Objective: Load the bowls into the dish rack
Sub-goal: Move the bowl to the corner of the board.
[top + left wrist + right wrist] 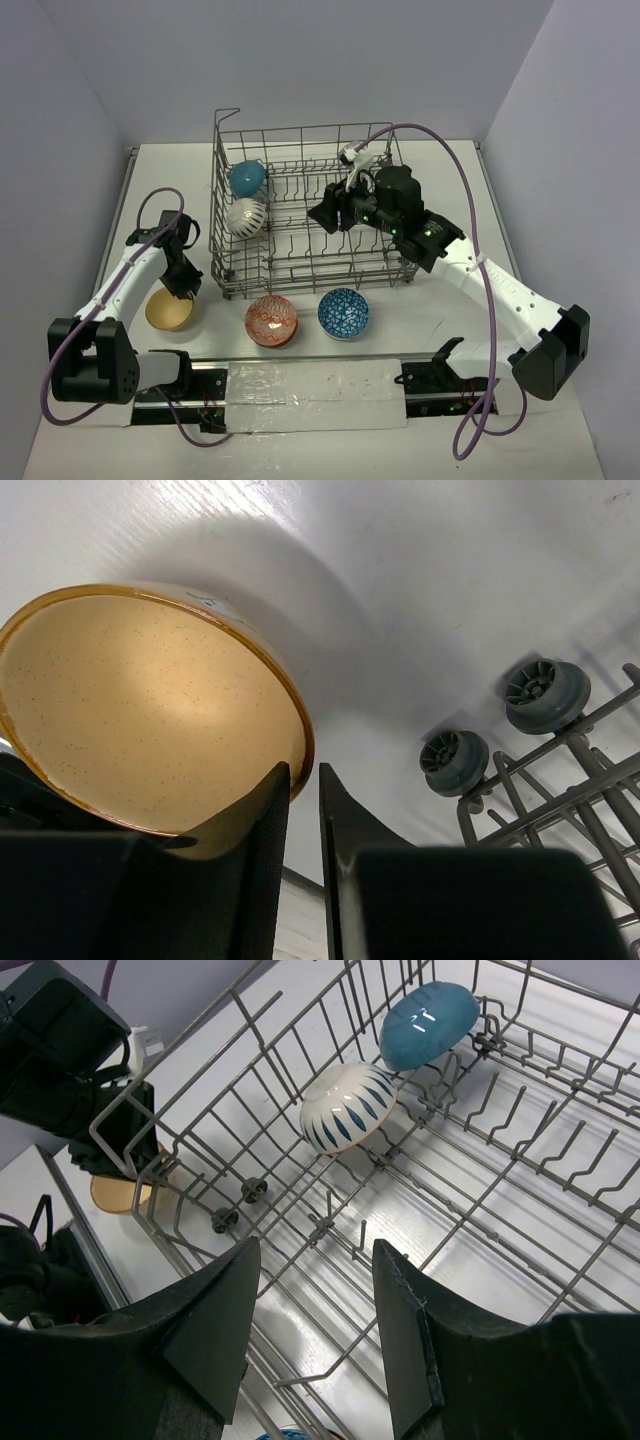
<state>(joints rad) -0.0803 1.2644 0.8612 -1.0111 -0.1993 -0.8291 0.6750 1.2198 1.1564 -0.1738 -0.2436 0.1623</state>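
The grey wire dish rack stands at the table's middle back. On edge at its left end sit a teal bowl and a white bowl with blue stripes. A tan bowl rests left of the rack. My left gripper is slightly open around its rim, one finger inside and one outside. My right gripper hangs open above the rack's floor, holding nothing. In front of the rack lie a red-patterned bowl and a blue-patterned bowl.
The rack's grey wheels are just right of the left gripper. Upright tines line the rack's floor below the right gripper. A raised handle stands at the rack's back left corner. Walls close in the table on three sides.
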